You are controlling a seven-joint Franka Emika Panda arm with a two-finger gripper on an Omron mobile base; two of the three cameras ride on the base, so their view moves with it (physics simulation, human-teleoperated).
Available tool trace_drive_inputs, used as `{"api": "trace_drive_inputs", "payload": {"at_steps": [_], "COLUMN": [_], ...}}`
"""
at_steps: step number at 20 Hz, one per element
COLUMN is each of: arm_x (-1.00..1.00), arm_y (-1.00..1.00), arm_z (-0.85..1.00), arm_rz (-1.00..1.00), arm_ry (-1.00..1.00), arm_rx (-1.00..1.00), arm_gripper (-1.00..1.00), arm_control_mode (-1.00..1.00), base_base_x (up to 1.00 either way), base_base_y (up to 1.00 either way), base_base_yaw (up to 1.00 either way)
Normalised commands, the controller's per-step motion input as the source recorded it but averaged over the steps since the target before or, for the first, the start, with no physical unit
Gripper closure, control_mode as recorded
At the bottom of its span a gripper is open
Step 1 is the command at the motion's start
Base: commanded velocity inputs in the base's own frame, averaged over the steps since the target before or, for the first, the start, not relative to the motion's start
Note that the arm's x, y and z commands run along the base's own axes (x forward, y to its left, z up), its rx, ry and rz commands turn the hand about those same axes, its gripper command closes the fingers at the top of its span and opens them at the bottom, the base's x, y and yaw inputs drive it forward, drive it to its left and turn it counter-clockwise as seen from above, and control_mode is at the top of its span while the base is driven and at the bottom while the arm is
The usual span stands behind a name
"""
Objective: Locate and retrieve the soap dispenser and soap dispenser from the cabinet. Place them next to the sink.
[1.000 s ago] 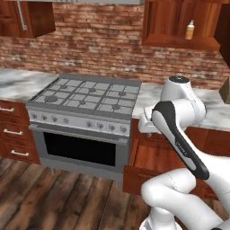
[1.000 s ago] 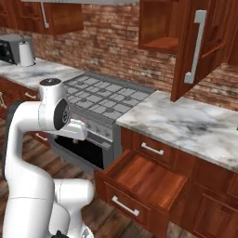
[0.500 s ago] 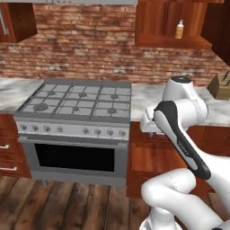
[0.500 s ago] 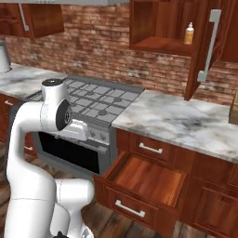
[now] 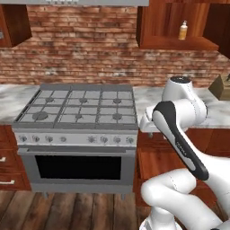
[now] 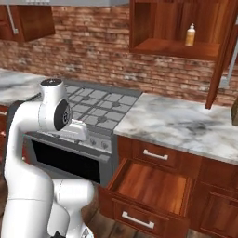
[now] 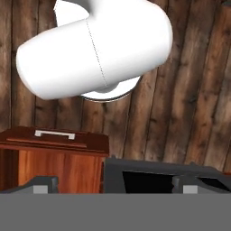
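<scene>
An orange soap dispenser [image 5: 183, 30] [image 6: 190, 35] with a white pump head stands upright on the shelf of the open reddish-brown cabinet [image 5: 175, 43] [image 6: 173, 48], high on the brick wall. My arm is folded low in front of the base, far below that shelf. The hand points down at the wooden floor. My gripper [image 7: 115, 185] is open, its two dark fingertips [image 7: 45, 184] set wide apart with nothing between them. The sink is out of view.
A grey gas stove [image 5: 76, 108] [image 6: 100, 104] with an oven stands left of the marble counter [image 6: 186, 125]. Below the counter a wooden drawer [image 6: 153, 183] [image 7: 54, 140] is pulled out. A cabinet door [image 6: 224, 51] hangs open beside the shelf. A brown box [image 5: 222, 85] sits at the counter's right end.
The whole picture has shifted and turned, so the base has driven; the open cabinet now sits closer and more square-on. The arm keeps its folded pose and the gripper stays open.
</scene>
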Motion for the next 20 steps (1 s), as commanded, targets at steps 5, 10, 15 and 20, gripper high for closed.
{"api": "trace_drive_inputs", "payload": {"at_steps": [5,10,15,20], "arm_x": [0.0,0.0,0.0,0.0], "arm_y": [0.0,0.0,0.0,0.0], "arm_z": [0.0,0.0,0.0,0.0], "arm_rz": [0.0,0.0,0.0,0.0], "arm_ry": [0.0,0.0,0.0,0.0], "arm_rx": [0.0,0.0,0.0,0.0], "arm_gripper": [-1.0,-1.0,-1.0,-1.0], "arm_control_mode": [1.0,1.0,1.0,1.0], "base_base_x": [0.54,0.54,0.47,0.41], "base_base_y": [-0.17,0.03,-0.04,-0.15], "base_base_yaw": [-0.18,-0.13,-0.08,-0.06]}}
